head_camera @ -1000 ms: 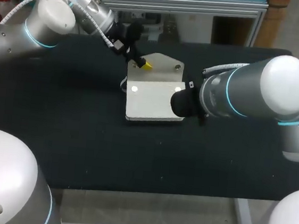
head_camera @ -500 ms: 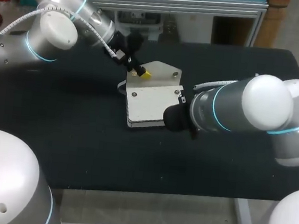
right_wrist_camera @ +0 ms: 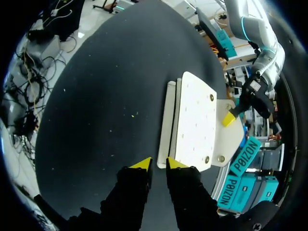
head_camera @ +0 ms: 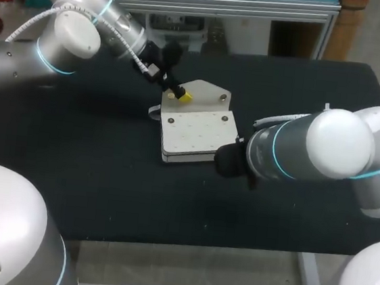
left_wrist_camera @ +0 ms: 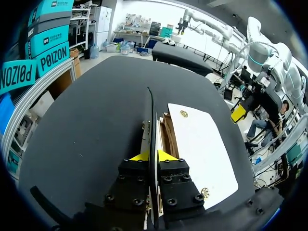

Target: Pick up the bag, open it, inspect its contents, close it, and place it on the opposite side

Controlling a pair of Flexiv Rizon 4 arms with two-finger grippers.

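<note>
The white bag (head_camera: 192, 134) lies flat on the black table, studs at its corners. Its flap (head_camera: 209, 90) stands folded back at the far side. My left gripper (head_camera: 179, 95) is shut on the flap's edge. In the left wrist view that edge runs as a thin dark line between the yellow tips of the left gripper (left_wrist_camera: 153, 155), beside the bag's white body (left_wrist_camera: 202, 144). My right gripper (right_wrist_camera: 159, 163) stands slightly open just short of the bag's near edge (right_wrist_camera: 192, 120), with nothing between its fingers. In the head view its fingers are hidden under the wrist.
The black table (head_camera: 91, 173) extends well to the left and front of the bag. My right forearm (head_camera: 312, 148) lies over the table's right half. My left arm (head_camera: 86, 29) comes in over the back left corner.
My right gripper has let go of the bag and drawn back toward the table's front. The bag's body has settled flat. The left gripper still holds the flap.
</note>
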